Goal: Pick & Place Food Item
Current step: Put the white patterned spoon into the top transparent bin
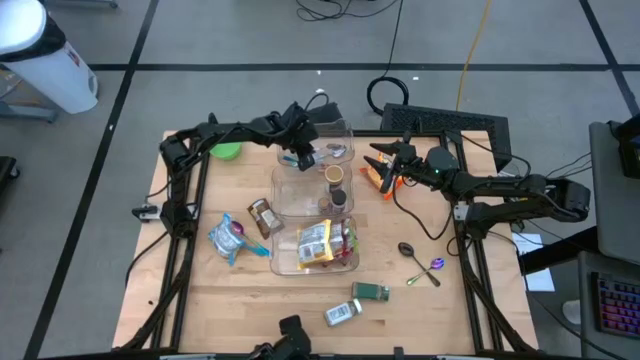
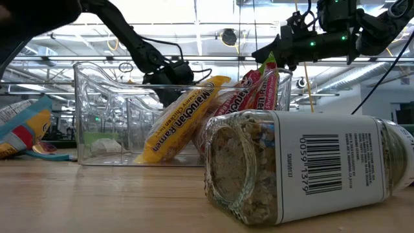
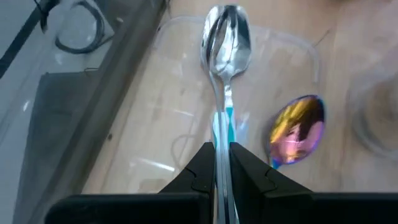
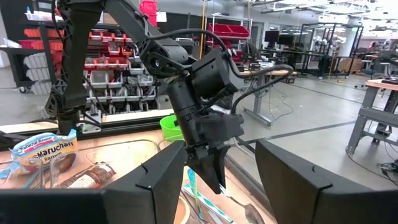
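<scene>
My left gripper is over the far clear bin and is shut on an all-silver spoon. An iridescent spoon lies in that bin below it. My right gripper is open and empty just right of the bin. In the right wrist view its fingers stand wide apart, facing my left gripper. Ramen packs stand in the near clear bin and also show in the low view. My left gripper pinches the spoon's silver handle between its two fingers. The fingers lie along the handle and slant down from above. The spoon sticks out past the fingertips, bowl foremost, over the clear bin. Whether its bowl touches the bin, I cannot tell.
Two small jars stand in the middle bin. A brown packet and a blue ramen pack lie to its left. A green bowl is far left, spoons lie on the right, spice jars lie near the front edge, and an orange item lies by my right gripper.
</scene>
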Tool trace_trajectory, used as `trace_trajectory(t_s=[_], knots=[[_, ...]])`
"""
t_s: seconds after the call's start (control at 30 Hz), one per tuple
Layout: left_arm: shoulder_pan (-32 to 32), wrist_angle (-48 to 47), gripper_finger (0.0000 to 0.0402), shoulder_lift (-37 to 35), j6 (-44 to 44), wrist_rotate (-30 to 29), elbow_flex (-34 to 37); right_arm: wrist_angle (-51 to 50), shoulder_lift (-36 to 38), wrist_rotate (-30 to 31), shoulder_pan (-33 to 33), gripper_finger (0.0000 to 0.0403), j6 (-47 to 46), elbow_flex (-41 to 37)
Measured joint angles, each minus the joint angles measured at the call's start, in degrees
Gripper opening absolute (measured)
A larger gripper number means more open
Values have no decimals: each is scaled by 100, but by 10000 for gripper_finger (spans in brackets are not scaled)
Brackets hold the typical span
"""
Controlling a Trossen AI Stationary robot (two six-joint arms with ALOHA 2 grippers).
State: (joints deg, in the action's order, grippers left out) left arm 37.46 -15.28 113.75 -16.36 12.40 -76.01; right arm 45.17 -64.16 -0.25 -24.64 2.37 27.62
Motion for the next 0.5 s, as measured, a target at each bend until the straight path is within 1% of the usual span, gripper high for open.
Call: trace_trajectory(t_s=[0.33,0.5], knots=[[-79,-73,29,223,-123,-36,-4,0,0,0,0,189,2,0],[-68,-88,43,224,-131,-52,-4,-3,0,0,0,185,2,0]])
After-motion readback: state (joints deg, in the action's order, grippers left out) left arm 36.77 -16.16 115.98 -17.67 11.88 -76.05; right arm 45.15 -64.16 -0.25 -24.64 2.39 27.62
